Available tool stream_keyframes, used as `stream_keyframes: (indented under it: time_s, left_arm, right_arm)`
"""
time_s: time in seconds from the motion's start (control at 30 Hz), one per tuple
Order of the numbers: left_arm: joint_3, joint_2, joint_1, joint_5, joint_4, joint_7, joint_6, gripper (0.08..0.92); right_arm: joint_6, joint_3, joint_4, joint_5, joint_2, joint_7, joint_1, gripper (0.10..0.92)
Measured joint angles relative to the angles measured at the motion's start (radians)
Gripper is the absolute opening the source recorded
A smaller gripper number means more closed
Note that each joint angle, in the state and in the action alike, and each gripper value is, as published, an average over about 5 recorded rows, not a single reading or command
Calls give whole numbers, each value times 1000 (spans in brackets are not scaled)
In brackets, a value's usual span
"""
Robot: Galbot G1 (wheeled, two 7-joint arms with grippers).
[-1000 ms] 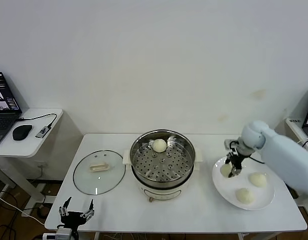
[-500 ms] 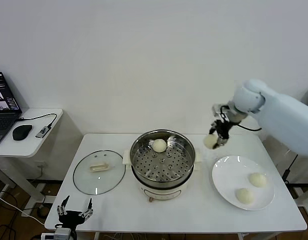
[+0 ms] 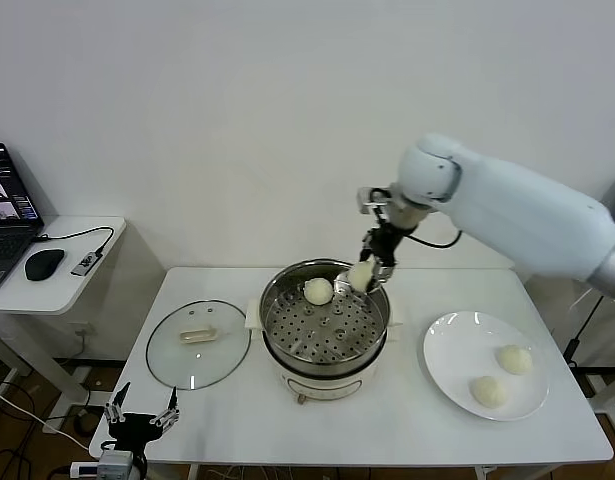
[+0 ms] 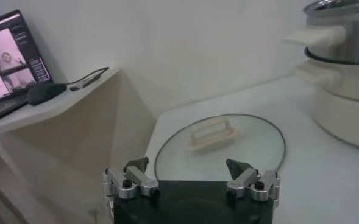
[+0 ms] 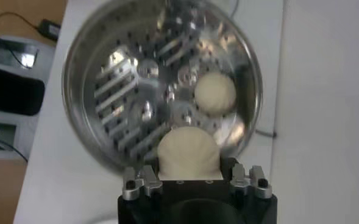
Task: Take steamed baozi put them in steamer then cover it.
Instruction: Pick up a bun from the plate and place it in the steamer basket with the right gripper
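White table (image 3: 387, 425) bears glass cover (image 3: 198, 343) at left, steamer (image 3: 325, 330) at centre, white plate (image 3: 457, 375) at right.

Baozi: four were counted: one (image 3: 318, 291) in the steamer, one (image 3: 361, 276) held above its rim, two (image 3: 514, 359) (image 3: 489, 391) on the plate.
Steamer (image 3: 372, 350): one stood mid-bench.
Cover (image 3: 198, 343): one lay near the bench's left edge.
Plate (image 3: 449, 368): one sat near the right edge.
Grippers: two were seen, left (image 3: 140, 416), right (image 3: 373, 268).
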Motion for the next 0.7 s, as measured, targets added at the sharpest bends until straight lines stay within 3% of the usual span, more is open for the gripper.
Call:
stream_keyframes:
  time_s: [0.7]
  left_arm:
    - [8, 3, -21, -13, 21, -6, 1, 823]
  right_arm:
    - [-36, -1, -174, 5, 236, 37, -127, 611]
